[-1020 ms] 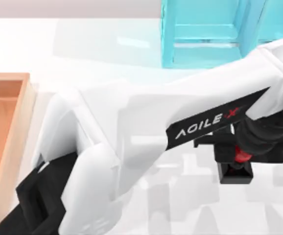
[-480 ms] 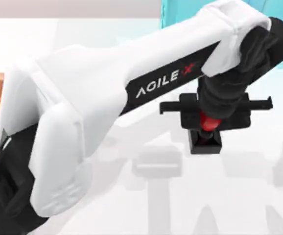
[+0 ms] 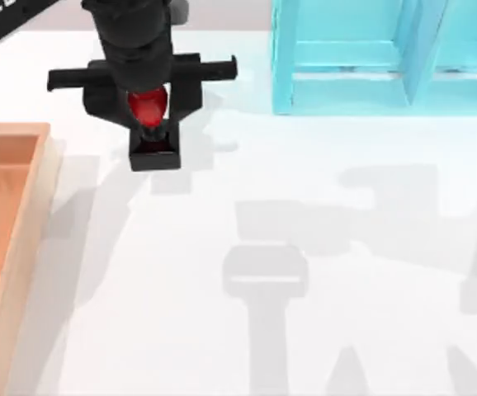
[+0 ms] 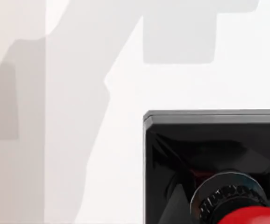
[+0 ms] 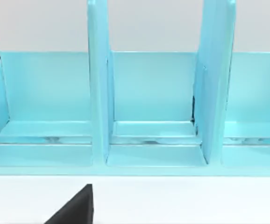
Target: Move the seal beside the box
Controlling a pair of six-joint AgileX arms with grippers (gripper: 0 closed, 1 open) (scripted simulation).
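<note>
Your left end effector [image 3: 149, 111] is clamped on the seal [image 3: 152, 132], fingers closed around its red knob, black block base below. It's at the table's [image 3: 321, 330] far-left area, near the far edge, just off the wooden box's [image 3: 32, 181] far corner but apart from its rim. I can't tell whether the base is touching the table. From the left wrist camera, you see the seal's black base [image 4: 209, 154] over bare white tabletop. The right wrist camera faces the cyan shelf unit [image 5: 149, 107] standing at the far edge.
</note>
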